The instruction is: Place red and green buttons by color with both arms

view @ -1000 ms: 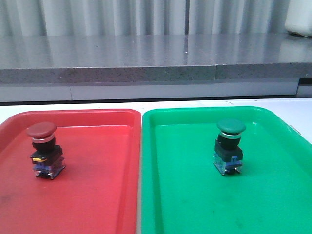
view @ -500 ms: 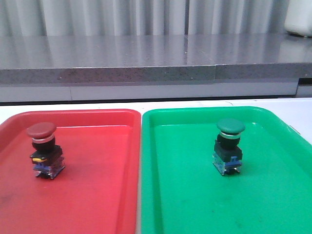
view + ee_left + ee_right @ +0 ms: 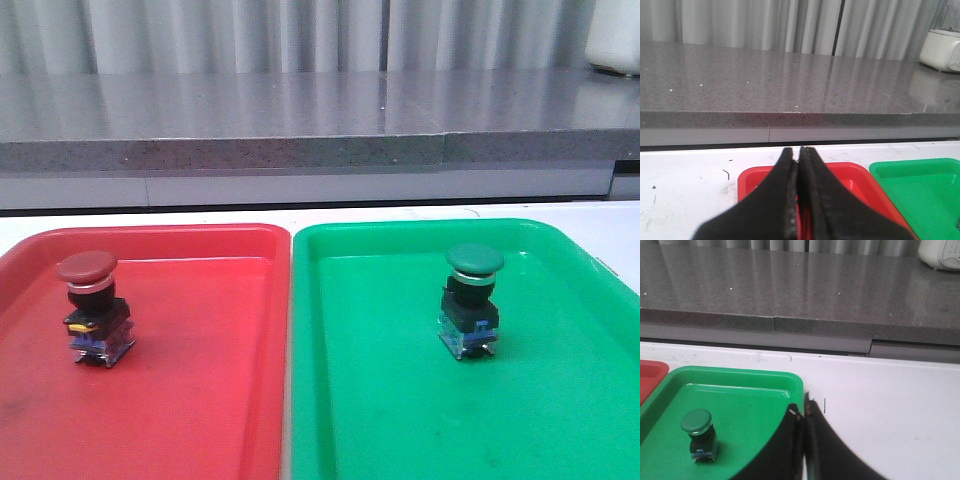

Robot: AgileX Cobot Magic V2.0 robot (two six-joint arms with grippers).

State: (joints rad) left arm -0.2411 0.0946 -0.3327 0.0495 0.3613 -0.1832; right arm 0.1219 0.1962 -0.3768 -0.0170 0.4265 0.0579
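The red button (image 3: 92,305), dull-red cap on a black body, stands upright in the red tray (image 3: 200,400) at its left side. The green button (image 3: 470,297) stands upright in the green tray (image 3: 400,420); it also shows in the right wrist view (image 3: 699,433). My left gripper (image 3: 799,152) is shut and empty, held above the red tray (image 3: 855,175); the red button is hidden there. My right gripper (image 3: 803,407) is shut and empty over the right rim of the green tray (image 3: 760,390), well apart from the green button. Neither gripper shows in the front view.
The two trays lie side by side on a white table (image 3: 610,225). A grey stone counter (image 3: 300,120) runs behind the table. A white appliance (image 3: 942,47) stands on it at the far right.
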